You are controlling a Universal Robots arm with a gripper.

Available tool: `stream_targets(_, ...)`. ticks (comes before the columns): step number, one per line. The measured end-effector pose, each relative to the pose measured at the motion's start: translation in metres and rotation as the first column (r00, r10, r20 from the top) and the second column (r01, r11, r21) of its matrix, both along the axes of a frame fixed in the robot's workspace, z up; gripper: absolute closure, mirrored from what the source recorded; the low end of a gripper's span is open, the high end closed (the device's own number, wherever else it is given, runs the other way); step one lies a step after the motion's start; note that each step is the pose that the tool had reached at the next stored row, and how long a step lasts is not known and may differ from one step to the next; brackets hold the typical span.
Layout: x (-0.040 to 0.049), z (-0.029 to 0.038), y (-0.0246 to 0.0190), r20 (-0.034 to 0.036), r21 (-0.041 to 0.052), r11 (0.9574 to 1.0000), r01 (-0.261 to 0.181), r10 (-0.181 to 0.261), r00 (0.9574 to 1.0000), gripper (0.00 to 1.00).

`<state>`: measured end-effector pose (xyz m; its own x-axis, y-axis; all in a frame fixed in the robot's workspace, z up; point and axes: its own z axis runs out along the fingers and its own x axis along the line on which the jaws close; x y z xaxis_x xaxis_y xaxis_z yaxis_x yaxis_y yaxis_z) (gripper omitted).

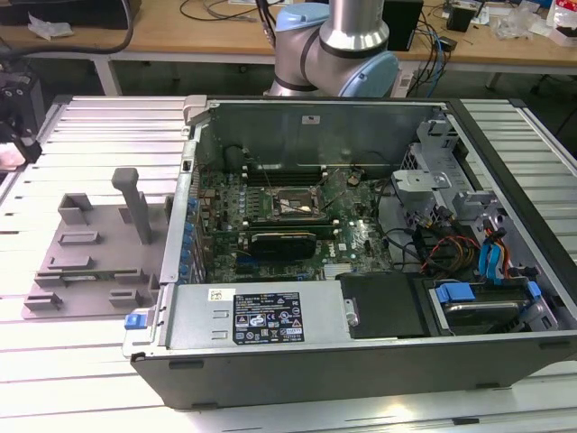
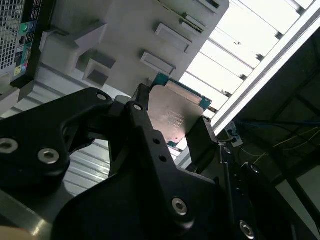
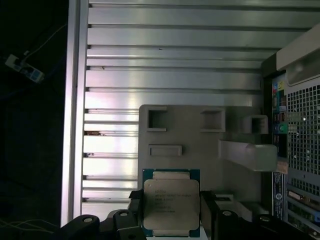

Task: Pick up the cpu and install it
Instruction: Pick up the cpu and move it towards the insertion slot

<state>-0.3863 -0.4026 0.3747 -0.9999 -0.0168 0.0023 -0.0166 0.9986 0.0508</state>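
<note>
tool (image 3: pixel 171 207) clamping cpu (image 3: pixel 171 199), seemingly above grey tray (image 3: pixel 200 145)

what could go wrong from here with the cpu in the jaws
1. The jaws pinch the cpu only by two thin edges over the grey tray, so it might slip or tilt.
2. The socket sits low inside the case near loose cables; a tilted chip may seat badly.
</note>
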Motion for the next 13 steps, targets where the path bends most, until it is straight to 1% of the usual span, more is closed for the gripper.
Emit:
stream_targets(5,0.0000,0.0061,0.0000,0.0002,0.0001,1.0000,0.000,0.000,1.0000,0.45)
stream_targets(7,0.0000,0.0105,0.0000,0.0003,0.0001,1.0000,0.000,0.000,1.0000,0.45)
stream_targets(11,0.0000,0.0108,0.0000,0.0002,0.0001,1.0000,0.000,0.000,1.0000,0.45)
stream_targets(13,0.0016,0.0109,0.0000,0.0001,0.0001,1.0000,0.000,0.000,1.0000,0.45)
